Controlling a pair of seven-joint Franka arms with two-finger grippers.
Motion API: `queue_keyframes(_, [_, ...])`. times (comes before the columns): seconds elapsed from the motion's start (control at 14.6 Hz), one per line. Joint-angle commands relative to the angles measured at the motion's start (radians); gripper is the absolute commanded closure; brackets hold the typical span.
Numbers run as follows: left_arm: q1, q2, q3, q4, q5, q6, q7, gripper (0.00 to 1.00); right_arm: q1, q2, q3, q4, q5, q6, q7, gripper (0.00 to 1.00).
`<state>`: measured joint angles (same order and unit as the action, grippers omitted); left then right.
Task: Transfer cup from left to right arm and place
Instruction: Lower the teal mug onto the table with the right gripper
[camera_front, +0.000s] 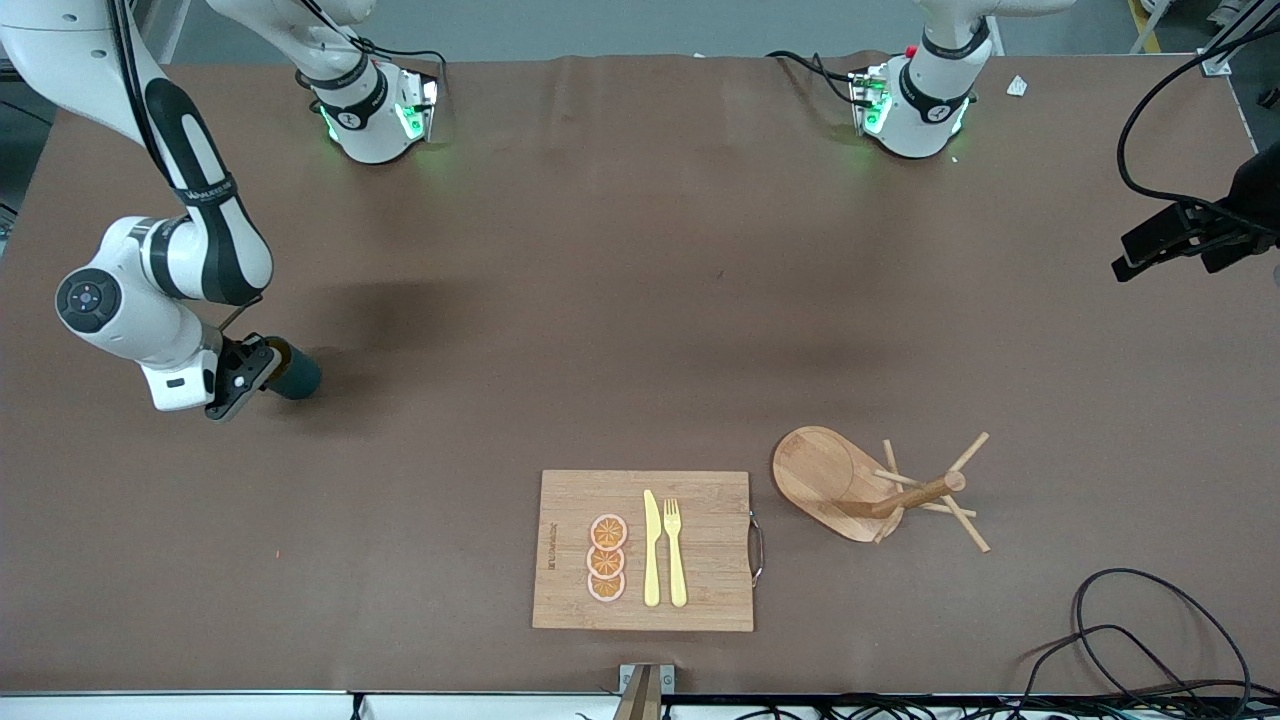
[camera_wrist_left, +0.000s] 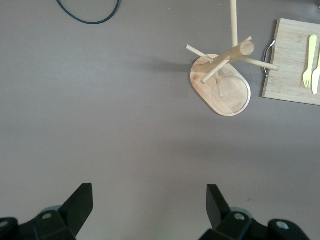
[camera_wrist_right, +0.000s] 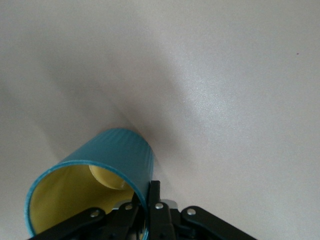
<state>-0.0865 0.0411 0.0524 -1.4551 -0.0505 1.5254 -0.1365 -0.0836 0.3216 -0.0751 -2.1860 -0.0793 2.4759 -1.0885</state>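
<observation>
Front view: right gripper (camera_front: 262, 368), at mid-left of frame, pinches the cup (camera_front: 294, 376) by its rim, low over bare table (camera_front: 640, 300). Left gripper is at the upper right edge; that arm waits.

Left wrist view: left gripper (camera_wrist_left: 150, 206), fingers spread wide and empty, high over bare table.

Right wrist view: fingers (camera_wrist_right: 155, 205) clamp one wall of the upright cup (camera_wrist_right: 95, 175).

Risk: the thin rim pinch could let the cup pivot or slip; if released tilted, it may tip and roll.
</observation>
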Motion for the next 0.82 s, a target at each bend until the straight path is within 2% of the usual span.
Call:
queue_keyframes(0.0, [-0.004,-0.006,-0.012,-0.005,0.009,0.022,0.0,0.0,-0.021,-0.012,0.018,-0.018,-0.02,0.012,-0.004,0.01])
queue_keyframes(0.21, [-0.002,-0.006,-0.014,-0.005,0.0,0.029,-0.002,0.0,-0.022,-0.029,0.02,-0.009,-0.02,-0.033,0.01,0.0])
queue_keyframes(0.41, [0.001,-0.006,-0.014,-0.007,-0.003,0.029,0.0,0.0,-0.021,-0.079,0.021,0.093,-0.013,-0.275,0.085,0.0])
queue_keyframes(0.55, [-0.001,-0.004,-0.014,-0.005,0.001,0.038,0.009,0.0,-0.018,-0.14,0.023,0.141,-0.01,-0.415,0.239,0.0])
queue_keyframes(0.75, [0.007,-0.006,-0.014,-0.002,0.0,0.053,0.023,0.0,0.019,-0.257,0.029,0.152,-0.01,-0.537,0.554,0.0])
